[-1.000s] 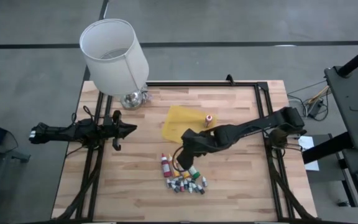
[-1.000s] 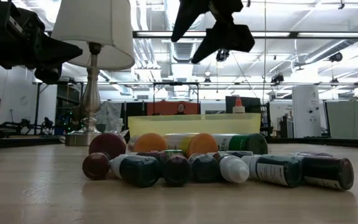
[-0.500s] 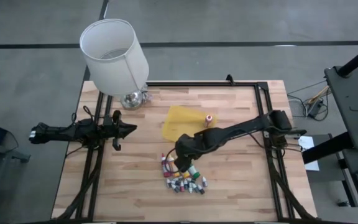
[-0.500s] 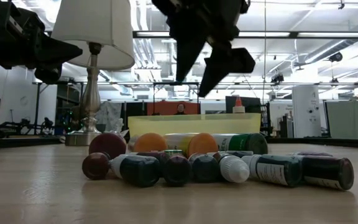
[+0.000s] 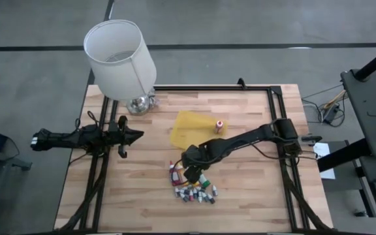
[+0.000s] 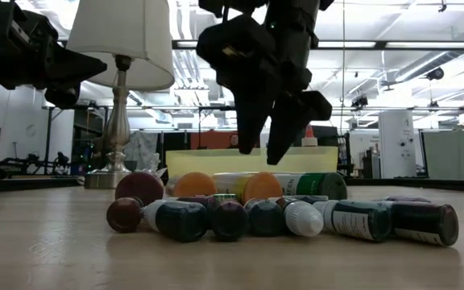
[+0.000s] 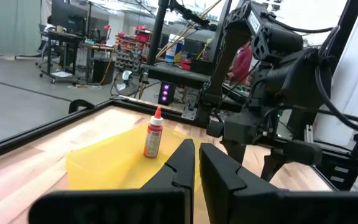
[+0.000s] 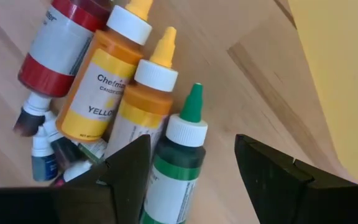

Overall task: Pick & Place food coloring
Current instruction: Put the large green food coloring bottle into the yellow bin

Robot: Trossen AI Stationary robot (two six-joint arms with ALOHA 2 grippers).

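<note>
The food coloring bottles [image 8: 120,106] lie in a tight row on the wooden desk [image 5: 253,189], just beside the yellow tray [image 5: 187,129], with tiny vials [image 5: 194,192] heaped on their far side from it. The right end effector [image 8: 191,158] hangs over the green bottle [image 8: 176,165], fingers apart and straddling it. To grip cleanly, it should probably drop straight down, pinching the smooth cylindrical body rather than the tapered tip, without nudging the orange neighbour [image 8: 138,102]. One red-capped bottle [image 5: 219,125] stands upright in the tray. The left end effector [image 5: 136,135], fingers together, waits well away from the tray.
</note>
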